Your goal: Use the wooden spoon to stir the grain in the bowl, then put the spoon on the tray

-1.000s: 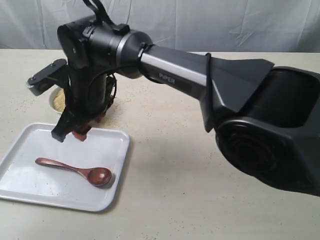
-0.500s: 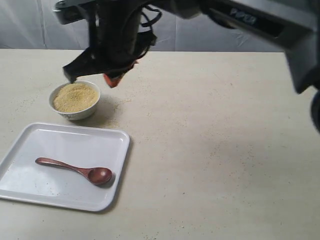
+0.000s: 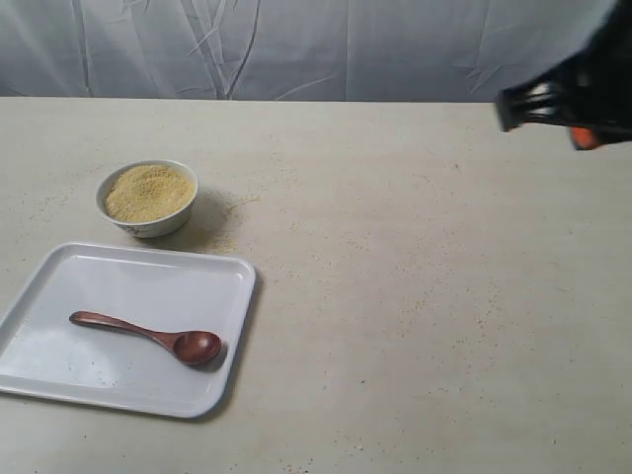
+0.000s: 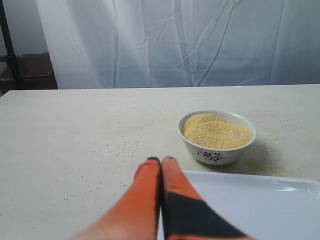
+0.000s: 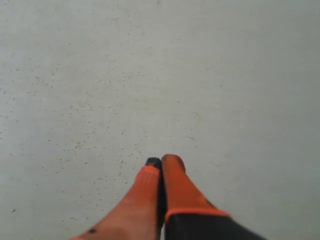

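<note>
Beige desk point(image 3: 415, 296) | wooden spoon point(image 3: 146, 335) flat on tray point(image 3: 148, 281) — handle toward desk's left edge, head right | left claw point(image 4: 161, 160), right claw point(image 5: 160, 161) pinched closed, empty

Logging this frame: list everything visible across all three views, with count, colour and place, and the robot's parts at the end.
table: one, beige, fills the scene
curtain: one, white and creased, behind the table
bowl: one, white with dark markings on its side, on the table just behind the tray
grain: one mound, yellowish-tan, in the bowl
loose grains: scattered, tan, on the table around the bowl
tray: one, white, front left in the exterior view
spoon: one, reddish-brown, lying flat on the tray
left tool: one, orange and black, shut, empty, near the tray's edge
right tool: one, orange and black, shut, empty, over bare table
</note>
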